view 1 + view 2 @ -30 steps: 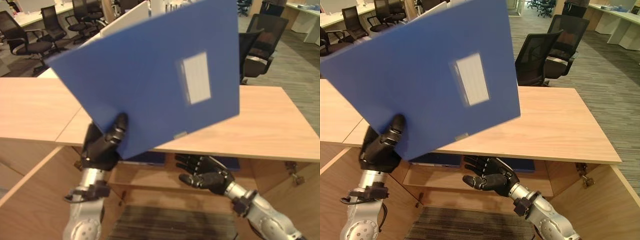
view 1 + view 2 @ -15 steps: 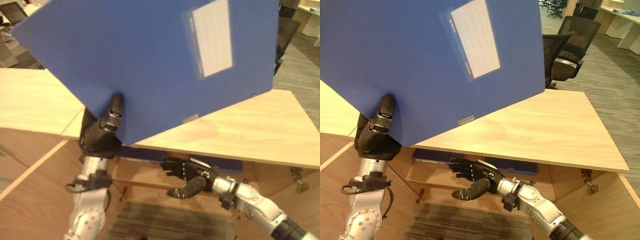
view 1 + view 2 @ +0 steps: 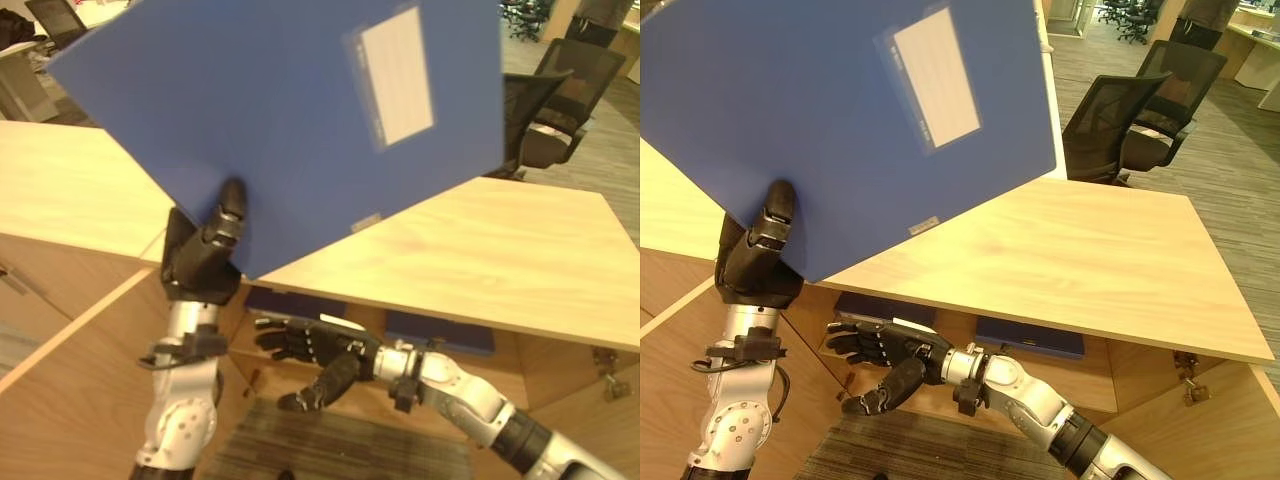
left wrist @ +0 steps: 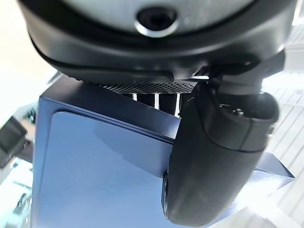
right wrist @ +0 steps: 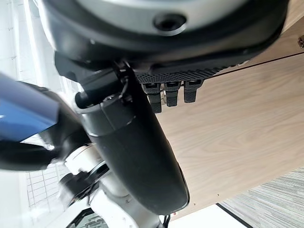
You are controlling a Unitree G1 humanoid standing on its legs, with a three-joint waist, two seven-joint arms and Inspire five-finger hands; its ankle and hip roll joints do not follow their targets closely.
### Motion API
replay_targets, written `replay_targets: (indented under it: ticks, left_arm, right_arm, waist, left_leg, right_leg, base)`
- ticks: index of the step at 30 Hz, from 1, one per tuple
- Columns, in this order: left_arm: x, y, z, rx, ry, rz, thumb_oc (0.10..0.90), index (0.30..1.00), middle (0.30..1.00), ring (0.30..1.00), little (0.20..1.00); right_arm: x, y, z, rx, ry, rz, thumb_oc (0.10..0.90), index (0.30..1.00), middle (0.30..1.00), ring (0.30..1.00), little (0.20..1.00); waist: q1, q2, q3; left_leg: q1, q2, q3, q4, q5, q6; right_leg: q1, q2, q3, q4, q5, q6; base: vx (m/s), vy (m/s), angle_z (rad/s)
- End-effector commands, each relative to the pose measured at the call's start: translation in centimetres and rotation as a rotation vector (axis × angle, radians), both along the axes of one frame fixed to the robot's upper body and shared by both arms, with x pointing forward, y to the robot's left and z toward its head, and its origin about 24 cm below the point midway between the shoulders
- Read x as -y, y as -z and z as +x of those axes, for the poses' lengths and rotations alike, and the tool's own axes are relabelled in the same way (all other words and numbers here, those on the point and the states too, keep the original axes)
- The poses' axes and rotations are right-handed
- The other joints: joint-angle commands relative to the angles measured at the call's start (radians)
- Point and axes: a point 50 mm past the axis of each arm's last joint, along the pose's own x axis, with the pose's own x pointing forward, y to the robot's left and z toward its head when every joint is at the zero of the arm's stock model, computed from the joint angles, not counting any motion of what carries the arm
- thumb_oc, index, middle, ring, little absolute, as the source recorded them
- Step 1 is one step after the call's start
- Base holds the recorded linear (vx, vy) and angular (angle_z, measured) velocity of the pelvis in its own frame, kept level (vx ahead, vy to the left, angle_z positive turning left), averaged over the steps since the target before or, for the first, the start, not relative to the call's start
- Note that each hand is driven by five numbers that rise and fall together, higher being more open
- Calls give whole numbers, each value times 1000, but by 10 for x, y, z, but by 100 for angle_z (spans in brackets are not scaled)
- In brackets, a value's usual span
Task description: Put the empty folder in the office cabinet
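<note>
Left hand [image 3: 205,262] pinches the blue folder [image 3: 290,130] by its lower corner, holding it tilted above the desktop [image 3: 480,260]. Right hand [image 3: 305,350], fingers spread and empty, points left across the front of the open cabinet, where other folders [image 3: 1030,338] lie. Shelving the folder is not yet done.

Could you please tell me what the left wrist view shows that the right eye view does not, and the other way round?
The left wrist view alone gives a close look at the thumb pressed on the blue folder. The right eye view alone shows the open right hand in front of the wooden desk, and an office chair. Both show the left hand gripping the folder.
</note>
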Motion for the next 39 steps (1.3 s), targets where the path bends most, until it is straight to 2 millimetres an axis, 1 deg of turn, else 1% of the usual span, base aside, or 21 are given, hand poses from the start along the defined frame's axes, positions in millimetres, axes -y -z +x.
replay_targets:
  ticks: [1,3,4,8,10,11,12,13,14,19,22,23,24,26,27,28,30,34,37,38,39]
  left_arm:
    - [-1,-41,8,225,-57,21,400,300,300,300,300]
    - [-3,-37,10,199,-82,42,400,300,300,300,300]
    - [-6,-31,12,161,-101,57,400,300,300,300,300]
    - [-11,-20,12,103,-132,67,400,300,300,300,300]
    - [-13,-15,13,72,-146,67,400,300,300,300,300]
    - [-13,-15,13,72,-146,67,400,300,300,300,300]
    - [-17,-11,12,48,-168,63,400,300,300,300,300]
    - [-17,-11,12,48,-168,63,400,300,300,300,300]
    - [-19,-9,12,38,-180,65,400,300,300,300,300]
    - [-24,-6,10,16,-210,67,400,300,300,300,300]
    - [-27,-3,9,2,-224,61,400,300,300,300,300]
    - [-28,-1,8,-10,-236,57,400,300,300,300,300]
    - [-28,-1,8,-10,-236,57,400,300,300,300,300]
    - [-32,1,7,-22,-259,46,400,300,300,300,300]
    - [-32,1,7,-22,-259,46,400,300,300,300,300]
    - [-33,2,6,-29,-274,42,400,300,300,300,300]
    - [-33,1,6,-25,-278,35,400,300,300,300,300]
    - [-27,-9,3,29,-267,16,400,300,300,300,300]
    - [-19,-24,2,108,-230,-14,400,300,300,300,300]
    - [-19,-24,2,108,-230,-14,400,300,300,300,300]
    - [-15,-32,1,147,-216,-20,400,300,300,300,300]
  right_arm:
    - [-10,-87,6,243,-5,389,800,900,900,900,900]
    - [-4,-104,5,293,18,455,800,900,900,900,900]
    - [5,-120,5,340,54,524,800,900,900,900,900]
    - [25,-146,5,428,145,641,800,900,900,900,900]
    - [33,-154,6,451,196,691,800,900,900,900,900]
    - [33,-154,6,451,196,692,800,900,900,900,900]
    - [44,-162,8,478,260,748,800,900,900,900,900]
    - [44,-162,8,478,261,748,800,900,900,900,900]
    - [51,-166,8,493,302,790,800,900,900,900,900]
    - [66,-172,9,512,388,858,800,900,900,900,900]
    - [71,-170,11,498,429,876,800,900,900,900,900]
    - [74,-164,15,465,475,886,800,900,900,900,900]
    - [74,-164,15,465,475,886,800,900,900,900,900]
    - [82,-154,18,416,553,900,800,900,900,900,900]
    - [82,-154,18,416,553,900,800,900,900,900,900]
    - [88,-145,22,386,623,880,800,900,900,900,900]
    - [91,-136,24,336,668,879,800,900,900,900,900]
    - [86,-113,26,215,693,857,800,900,900,900,900]
    - [75,-95,26,108,677,840,800,900,900,900,900]
    - [75,-95,26,108,677,840,800,900,900,900,900]
    - [70,-88,25,68,667,829,800,900,900,900,900]
  waist:
    - [-24,-9,-85]
    - [-32,-8,-87]
    - [-40,-9,-89]
    - [-51,-9,-93]
    - [-55,-8,-97]
    - [-54,-9,-97]
    - [-58,-9,-99]
    - [-58,-9,-99]
    - [-61,-9,-100]
    - [-64,-10,-102]
    - [-64,-10,-103]
    - [-64,-10,-103]
    - [-64,-10,-103]
    - [-65,-11,-104]
    - [-64,-11,-104]
    - [-65,-11,-104]
    - [-64,-11,-103]
    - [-63,-12,-102]
    - [-64,-12,-100]
    - [-64,-12,-100]
    - [-64,-12,-100]
  left_leg:
    - [-42,36,-51,3,45,-21]
    - [-43,36,-50,1,46,-22]
    - [-44,35,-51,0,46,-23]
    - [-47,34,-50,-2,46,-24]
    - [-48,33,-50,-2,45,-23]
    - [-48,33,-50,-2,45,-23]
    - [-48,34,-46,-2,44,-23]
    - [-48,34,-46,-2,44,-23]
    - [-47,33,-45,-3,42,-23]
    - [-42,36,-40,-3,37,-24]
    - [-39,39,-37,-3,35,-24]
    - [-36,41,-35,-1,33,-24]
    - [-35,41,-35,-1,33,-24]
    - [-33,42,-32,0,31,-24]
    - [-33,42,-32,-1,31,-24]
    - [-32,42,-31,0,31,-23]
    - [-36,40,-33,0,33,-22]
    - [-40,35,-35,0,35,-22]
    - [-41,34,-37,1,34,-22]
    - [-41,34,-37,1,34,-22]
    - [-34,35,-36,0,23,-23]
  right_leg:
    - [-12,-62,23,98,-95,65]
    - [-13,-62,23,97,-94,65]
    - [-15,-62,25,96,-92,65]
    - [-15,-64,27,92,-87,65]
    - [-17,-64,29,93,-87,65]
    - [-17,-64,29,93,-87,65]
    - [-17,-65,31,91,-86,65]
    - [-17,-65,31,91,-86,65]
    - [-18,-64,34,91,-86,65]
    - [-20,-62,39,92,-85,65]
    - [-21,-60,43,94,-87,64]
    - [-19,-59,45,95,-88,63]
    - [-19,-59,45,95,-88,63]
    - [-17,-56,46,95,-91,63]
    - [-17,-56,46,95,-91,63]
    - [-17,-56,48,95,-91,62]
    - [-18,-56,46,96,-90,62]
    - [-19,-57,40,97,-90,61]
    - [-19,-56,38,98,-92,60]
    - [-19,-56,37,98,-92,60]
    - [-12,-55,37,98,-103,61]
  base:
    - [5,13,4]
    - [12,15,4]
    - [6,9,5]
    - [4,7,6]
    - [5,1,3]
    - [0,0,0]
    - [0,0,0]
    - [0,0,0]
    - [0,0,0]
    - [0,0,0]
    - [9,-7,-7]
    - [5,-5,-7]
    - [8,-12,-6]
    - [-2,-11,-3]
    - [0,0,0]
    - [-9,-11,-3]
    - [-12,-13,-6]
    - [-4,-3,-1]
    - [0,0,0]
    - [0,0,0]
    - [0,0,0]
